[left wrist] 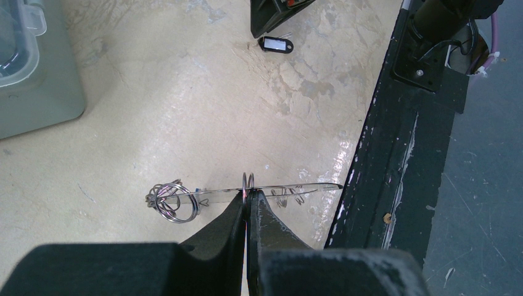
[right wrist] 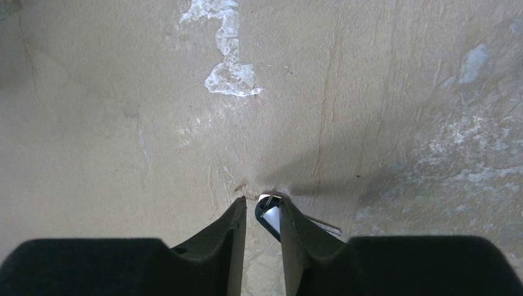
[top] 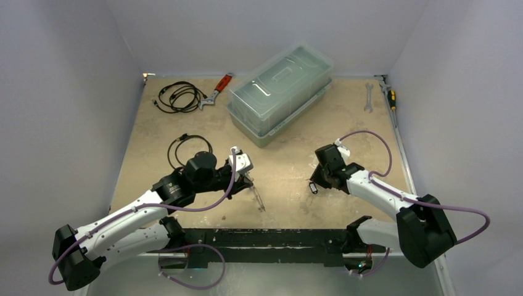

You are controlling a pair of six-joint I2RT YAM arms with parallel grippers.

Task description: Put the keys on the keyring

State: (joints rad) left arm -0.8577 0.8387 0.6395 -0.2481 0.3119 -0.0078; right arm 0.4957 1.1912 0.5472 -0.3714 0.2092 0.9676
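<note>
Left pincer [left wrist: 248, 196] clamps the keyring [left wrist: 321, 185], seen edge-on; right pincer [right wrist: 262, 206] is closing on the dark-tagged key [right wrist: 269, 217], mostly hidden between its fingers.

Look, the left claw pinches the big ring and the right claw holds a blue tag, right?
Almost. The left gripper does pinch the keyring, but the key tag between the right gripper's fingers is not yet held, and it is black and white, not blue, as the left wrist view shows.

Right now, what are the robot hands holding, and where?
The left gripper pinches the keyring by its thin rim. The right gripper holds nothing yet; it is closing on the dark-tagged key.
</note>
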